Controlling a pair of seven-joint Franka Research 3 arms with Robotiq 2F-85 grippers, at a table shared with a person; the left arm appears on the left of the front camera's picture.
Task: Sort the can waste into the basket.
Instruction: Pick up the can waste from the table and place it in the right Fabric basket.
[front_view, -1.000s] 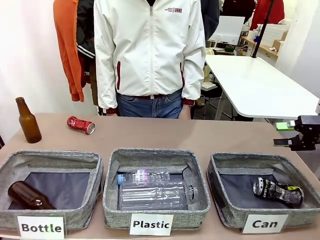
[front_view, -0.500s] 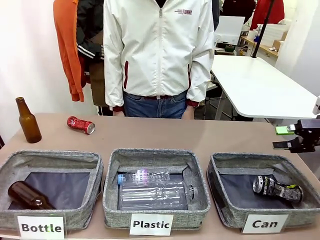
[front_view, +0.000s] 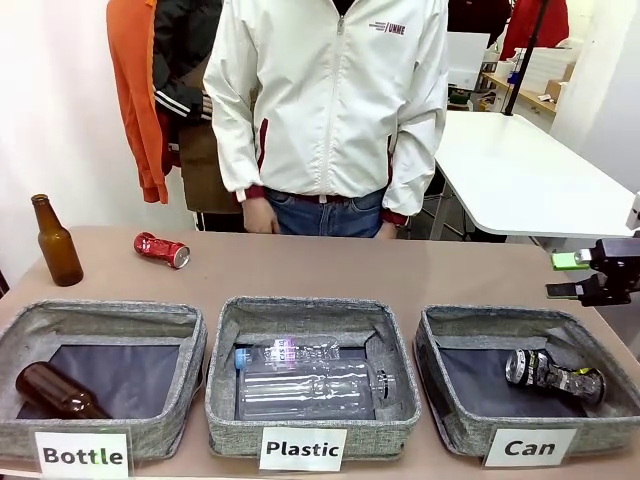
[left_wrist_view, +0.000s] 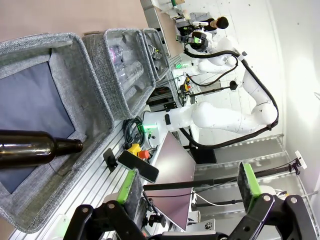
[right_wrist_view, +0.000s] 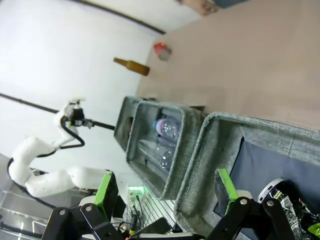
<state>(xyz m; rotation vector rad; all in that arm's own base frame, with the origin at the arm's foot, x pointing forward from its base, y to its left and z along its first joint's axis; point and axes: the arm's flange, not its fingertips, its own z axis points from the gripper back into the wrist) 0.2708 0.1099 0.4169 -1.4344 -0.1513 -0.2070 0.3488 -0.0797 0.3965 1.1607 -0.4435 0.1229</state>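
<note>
Front view: the labels are read here. The black can (front_view: 555, 375) is seen lying on its side inside the Can basket (front_view: 520, 318), at the right of the counter (front_view: 400, 265). The red can (front_view: 161, 249) is found lying on the bare counter at far left, well apart from that basket and near an upright brown bottle (front_view: 55, 242). The right fingers (front_view: 566, 258) are caught side-on at the picture's right edge, parted and empty, above the basket's far right corner. A person in a white jacket (front_view: 330, 100) is stood at the far side.

Left wrist view: the left fingers (left_wrist_view: 248, 180) are met head-on, spread wide with nothing between them, off the counter's near edge. A lying brown bottle (left_wrist_view: 35, 148) is shown inside the nearest bin (left_wrist_view: 95, 100).

Right wrist view: the wide, empty gap is confirmed head-on. The black can's silver top is picked out close by in the basket, and the red can is glimpsed small and far off.
</note>
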